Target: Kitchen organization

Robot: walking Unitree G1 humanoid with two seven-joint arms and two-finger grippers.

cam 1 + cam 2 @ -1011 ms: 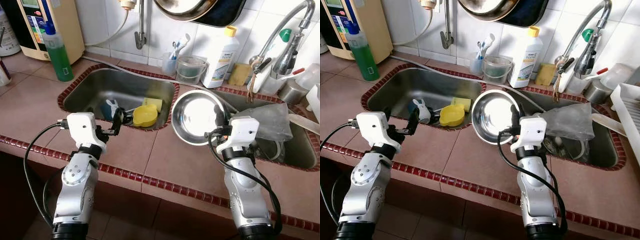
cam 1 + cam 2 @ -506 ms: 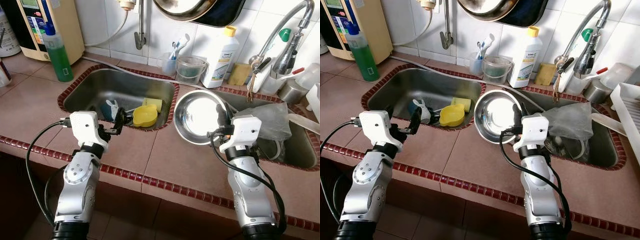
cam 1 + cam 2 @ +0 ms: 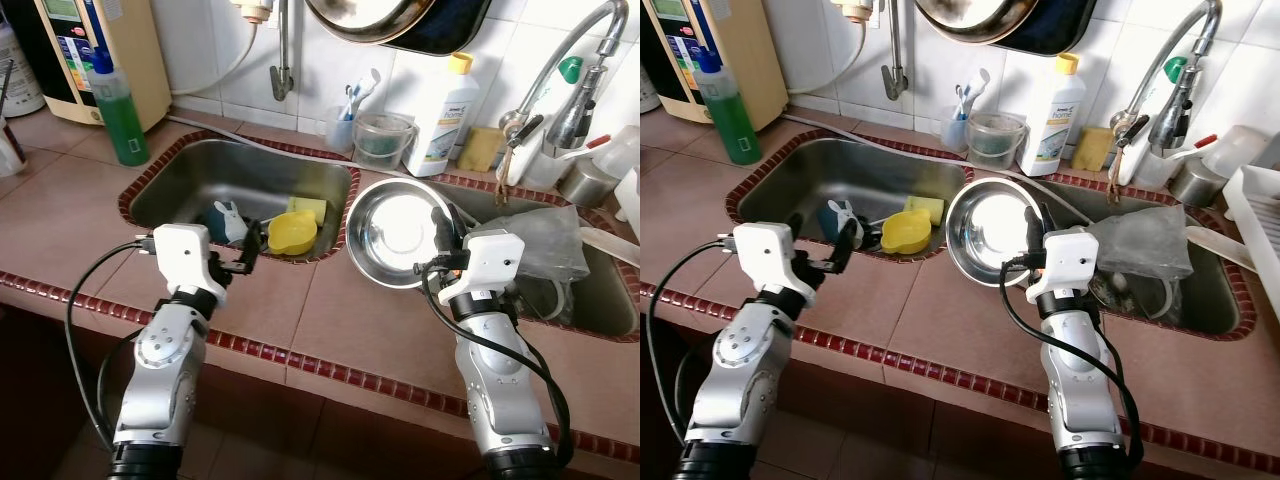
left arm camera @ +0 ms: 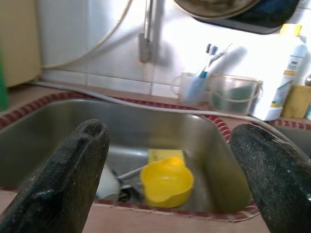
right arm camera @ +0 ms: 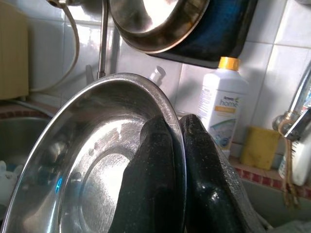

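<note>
- At the right rim of the steel bowl (image 3: 400, 232), the right gripper (image 5: 177, 145) is clamped with one finger inside the rim and one outside.
- Position of the bowl: held tilted, its hollow facing the robot, over the tiled counter (image 3: 330, 320) between the left sink (image 3: 190, 180) and the right sink (image 3: 600, 300).
- Handling judgement: thin stiff steel, light, polished and probably slippery. A pinch at a single rim point lets the bowl swing, so move it slowly and keep the pinch deep on the rim.
- Nearer the left sink, the left gripper (image 4: 170, 170) hovers over the counter edge, fingers wide apart and holding nothing.
- Ahead of it, in the left sink: a yellow cup (image 4: 166, 182), a yellow sponge (image 3: 307, 207) and a small white figure (image 3: 232, 217).
- Right of the bowl, a clear plastic bag (image 3: 545, 245) lies over the right sink.
- Far side, against the tiled wall: a white detergent bottle (image 3: 442, 105) and a green bottle (image 3: 118, 110).
</note>
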